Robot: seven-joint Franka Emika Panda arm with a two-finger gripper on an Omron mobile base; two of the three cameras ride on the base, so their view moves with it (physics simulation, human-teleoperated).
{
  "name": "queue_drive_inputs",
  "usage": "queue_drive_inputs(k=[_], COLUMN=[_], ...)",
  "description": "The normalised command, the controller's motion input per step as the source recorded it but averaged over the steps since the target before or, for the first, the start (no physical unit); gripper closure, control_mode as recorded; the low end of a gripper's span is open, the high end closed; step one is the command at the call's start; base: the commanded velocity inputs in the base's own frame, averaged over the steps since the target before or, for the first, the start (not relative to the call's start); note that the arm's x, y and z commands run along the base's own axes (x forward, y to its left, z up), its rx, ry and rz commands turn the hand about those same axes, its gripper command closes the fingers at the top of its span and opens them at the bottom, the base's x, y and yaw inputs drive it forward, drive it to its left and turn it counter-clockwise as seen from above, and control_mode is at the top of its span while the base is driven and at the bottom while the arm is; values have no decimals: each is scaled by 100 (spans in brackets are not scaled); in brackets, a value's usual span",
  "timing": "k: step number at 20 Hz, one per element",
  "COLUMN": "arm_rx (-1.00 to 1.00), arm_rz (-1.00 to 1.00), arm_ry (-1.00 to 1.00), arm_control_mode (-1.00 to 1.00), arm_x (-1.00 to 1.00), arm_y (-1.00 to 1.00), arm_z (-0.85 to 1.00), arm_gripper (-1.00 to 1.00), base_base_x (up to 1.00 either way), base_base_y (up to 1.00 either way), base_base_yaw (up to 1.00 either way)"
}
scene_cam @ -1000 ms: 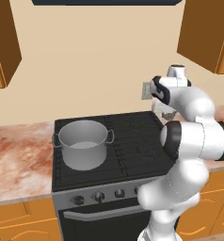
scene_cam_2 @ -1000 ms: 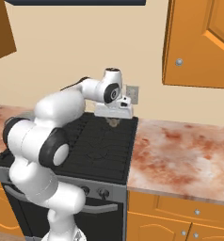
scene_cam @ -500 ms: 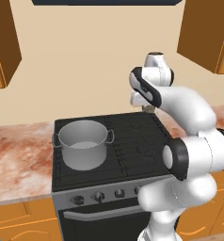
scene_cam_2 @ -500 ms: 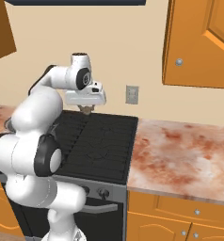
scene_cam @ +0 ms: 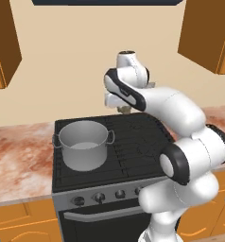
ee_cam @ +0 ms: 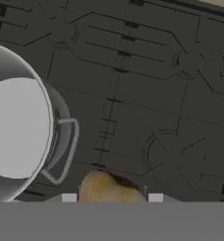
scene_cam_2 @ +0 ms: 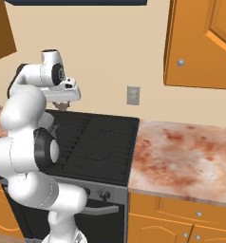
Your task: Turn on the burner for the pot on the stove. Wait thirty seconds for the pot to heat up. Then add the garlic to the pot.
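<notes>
Gripper (scene_cam: 125,109): raised above the front half of the stove, between the pot and the middle of the cooktop; jaws held well apart by the garlic, with the bulb clamped between them.
Garlic (ee_cam: 112,187): tan, roundish bulb with a darker brown patch, seen in the hand view between the two fingertips (ee_cam: 69,197); in the left base view it shows as a small tan lump under the hand, held well above the grates and touching no surface.
Pot (scene_cam: 83,144): wide grey metal stockpot with two loop handles, upright on the front left burner, open at the top, pale inside; in the hand view its rim and one loop handle lie to the left of the garlic, so the bulb hangs beside the pot and not over its opening.
Stove (scene_cam: 133,156): black grated cooktop over a grey front panel.
Knobs (scene_cam: 99,197): dark, round, in a row along the front panel; whether any is turned cannot be told.
Oven handle (scene_cam: 105,213): grey bar below the knob row.
Countertop (scene_cam_2: 181,156): reddish mottled stone on both sides of the stove.
Wall outlet (scene_cam_2: 133,95): grey plate on the beige wall behind the stove's right rear corner.
Cabinets (scene_cam_2: 200,42): orange wood, upper units with small round pulls; matching lower units under the counter.
</notes>
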Motion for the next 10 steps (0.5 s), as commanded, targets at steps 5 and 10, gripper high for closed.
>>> queue_drive_inputs(k=[5,10], arm_rx=[0,0], arm_rz=[1,0], arm_ry=[0,0], arm_control_mode=[-100,-100], arm_x=[2,3], arm_y=[100,98], arm_z=[-18,-18], arm_gripper=[100,100], base_base_x=[0,0], base_base_y=[0,0], base_base_yaw=[0,0])
